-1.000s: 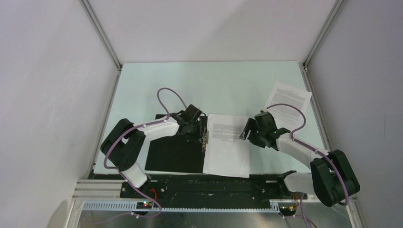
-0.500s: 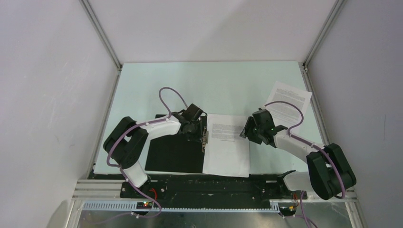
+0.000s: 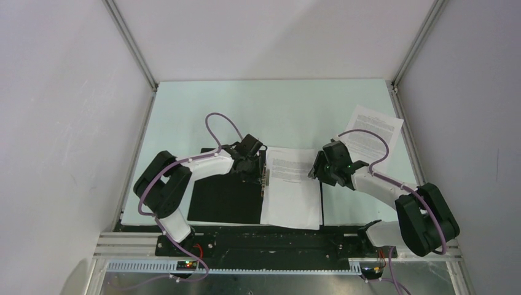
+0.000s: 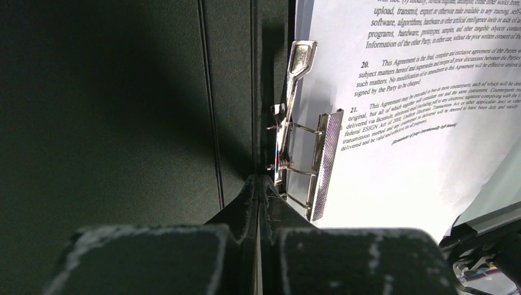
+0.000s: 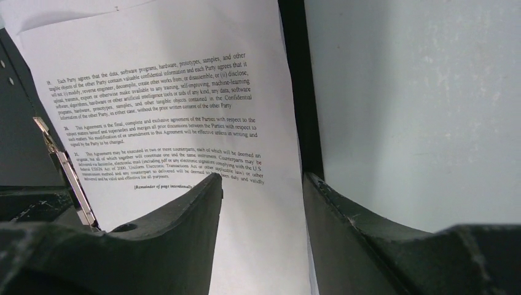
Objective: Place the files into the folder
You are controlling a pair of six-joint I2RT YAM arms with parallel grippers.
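Note:
The folder [image 3: 224,200] lies open, black inside up; its red outside is hidden. White printed files [image 3: 292,190] lie on its right half beside the metal clip [image 3: 265,177]. Another printed sheet [image 3: 373,128] lies at the back right. My left gripper [image 3: 257,167] is shut, its tips [image 4: 259,183] at the spine against the base of the clip [image 4: 319,160], whose lever stands raised. My right gripper [image 3: 318,171] is open over the right edge of the files [image 5: 172,92]; one finger [image 5: 206,203] is over the paper, the other [image 5: 319,196] at the folder's black edge [image 5: 293,92].
The pale green table [image 3: 282,110] is walled by white panels on three sides. A black rail [image 3: 264,236] runs along the near edge by the arm bases. My left arm [image 3: 203,165] reaches over the folder's left half.
My right gripper has moved a little left and the files under it have slid slightly left toward the clip. The left gripper has stayed at the clip.

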